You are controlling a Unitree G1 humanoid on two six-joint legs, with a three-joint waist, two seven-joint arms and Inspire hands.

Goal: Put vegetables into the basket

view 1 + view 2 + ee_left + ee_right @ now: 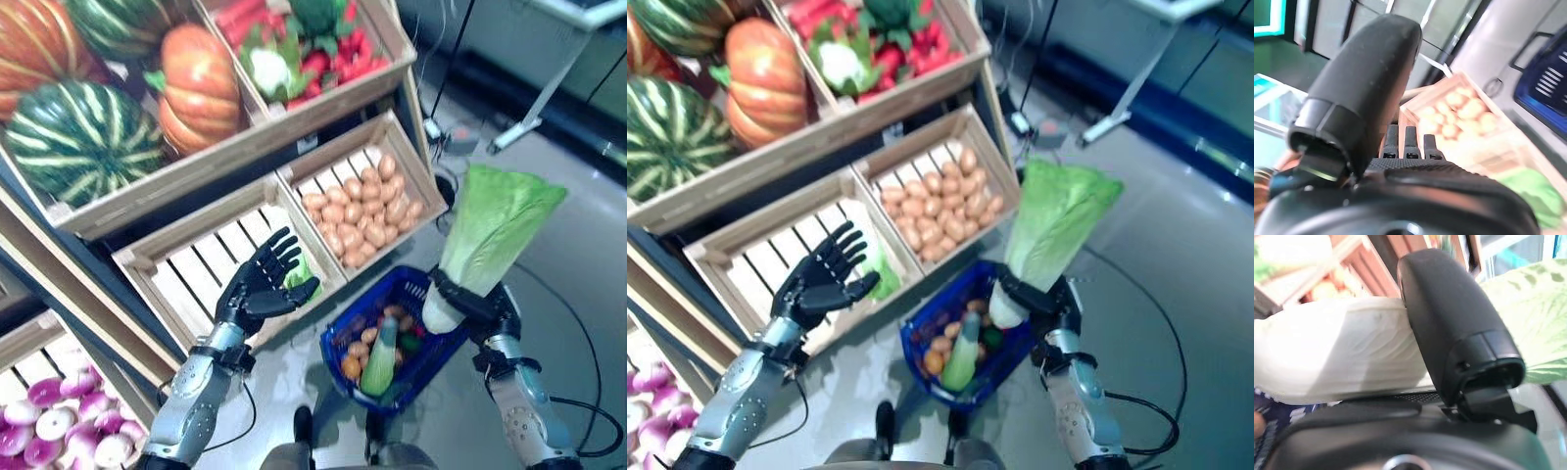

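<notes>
Right hand (477, 305) grips a cabbage (490, 235) upright beside the basket (443, 345); lower it stem-first; left hand (263, 284) spread, empty.

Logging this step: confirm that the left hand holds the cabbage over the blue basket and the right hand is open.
Hands are swapped. The right hand grips the cabbage over the blue basket, as the left eye view shows; the left hand is open, over the slatted crate.
</notes>
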